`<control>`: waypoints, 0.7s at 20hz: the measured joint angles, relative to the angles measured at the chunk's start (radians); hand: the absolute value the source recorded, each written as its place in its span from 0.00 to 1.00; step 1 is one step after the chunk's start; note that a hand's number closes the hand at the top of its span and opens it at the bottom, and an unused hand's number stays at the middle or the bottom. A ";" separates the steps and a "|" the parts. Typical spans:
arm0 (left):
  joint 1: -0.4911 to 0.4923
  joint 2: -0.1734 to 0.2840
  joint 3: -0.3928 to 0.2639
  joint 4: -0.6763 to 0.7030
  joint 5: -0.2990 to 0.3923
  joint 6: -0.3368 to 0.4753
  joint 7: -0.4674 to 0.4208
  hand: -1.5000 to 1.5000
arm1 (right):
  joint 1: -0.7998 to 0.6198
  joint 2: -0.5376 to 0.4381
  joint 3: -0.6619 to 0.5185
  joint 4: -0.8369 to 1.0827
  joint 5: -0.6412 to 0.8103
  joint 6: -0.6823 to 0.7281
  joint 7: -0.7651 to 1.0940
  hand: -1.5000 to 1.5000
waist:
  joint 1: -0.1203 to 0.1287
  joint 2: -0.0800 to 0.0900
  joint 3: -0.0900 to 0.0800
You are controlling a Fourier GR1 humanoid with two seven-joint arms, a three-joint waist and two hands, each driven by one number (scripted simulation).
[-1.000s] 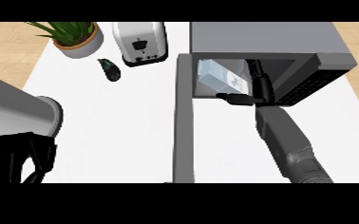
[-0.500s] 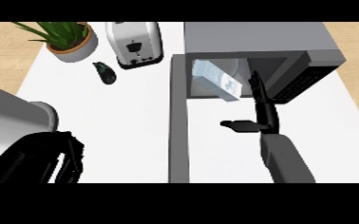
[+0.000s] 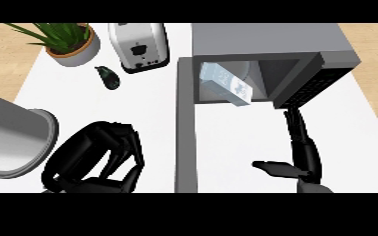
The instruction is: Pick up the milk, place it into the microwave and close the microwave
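Inside the open microwave [image 3: 269,42], at the upper right of the white tabletop [image 3: 236,140], the milk carton [image 3: 227,83] lies tilted in the cavity, its lower corner reaching the front lip. The microwave door [image 3: 184,130] hangs swung out, seen edge-on as a grey strip running down from the cavity's left side. The right hand [image 3: 299,147] sits below the microwave with fingers straight, pointing up toward the dark control panel [image 3: 314,82], thumb spread leftward; it holds nothing and is apart from the carton. The left hand [image 3: 96,157] shows at lower left, fingers curled around nothing. Upper left: a potted plant [image 3: 66,40], a toaster [image 3: 139,47] and a small dark object [image 3: 108,76], not identifiable. A grey round vessel [image 3: 22,140] sits at the left edge.
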 measured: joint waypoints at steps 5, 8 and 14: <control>-0.070 0.000 -0.143 0.167 -0.122 0.067 -0.086 1.00 | 0.177 -0.015 0.030 -0.214 -0.021 0.047 0.030 0.00 | 0.001 0.003 0.000; -0.107 0.000 -0.219 0.288 -0.198 0.122 -0.160 1.00 | 0.262 -0.022 0.046 -0.315 -0.025 0.064 0.029 0.00 | 0.002 0.005 0.000; -0.175 0.003 -0.390 0.548 -0.291 0.342 -0.338 1.00 | 0.398 -0.068 0.063 -0.508 -0.051 0.135 0.042 0.00 | -0.001 0.007 0.000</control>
